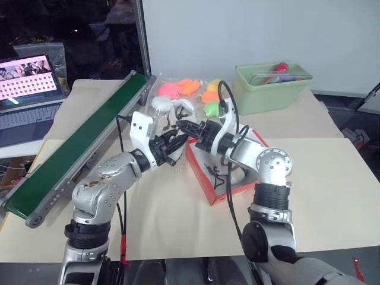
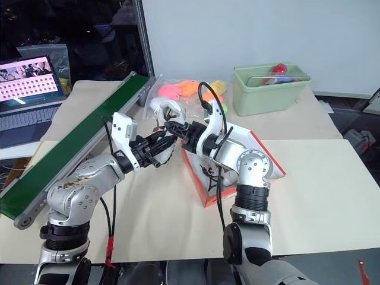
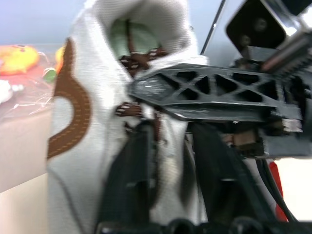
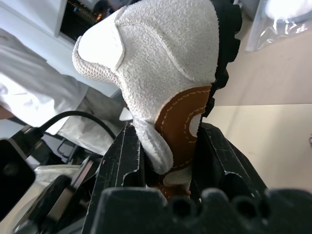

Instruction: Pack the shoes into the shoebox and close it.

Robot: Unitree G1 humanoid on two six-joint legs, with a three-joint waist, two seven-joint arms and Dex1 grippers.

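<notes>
A cream sneaker (image 4: 161, 73) with a brown side patch and dark laces (image 3: 139, 61) hangs in the air between both hands, above the table left of the shoebox. My right gripper (image 1: 184, 126) is shut on its middle. My left gripper (image 1: 176, 144) meets it from the other side, its black fingers (image 3: 129, 180) standing apart around the shoe's lace edge. The orange-red shoebox (image 1: 202, 178) lies open below my right forearm, its lid flap (image 2: 270, 157) folded out to the right. Something white with dark laces (image 1: 214, 172) lies inside, mostly hidden by the arm.
A long green conveyor belt (image 1: 83, 142) runs diagonally along the left. A clear bag of bright soft toys (image 1: 190, 89) lies at the back, with a pale green bin (image 1: 270, 86) to its right. A laptop (image 1: 29, 89) stands off the table's left.
</notes>
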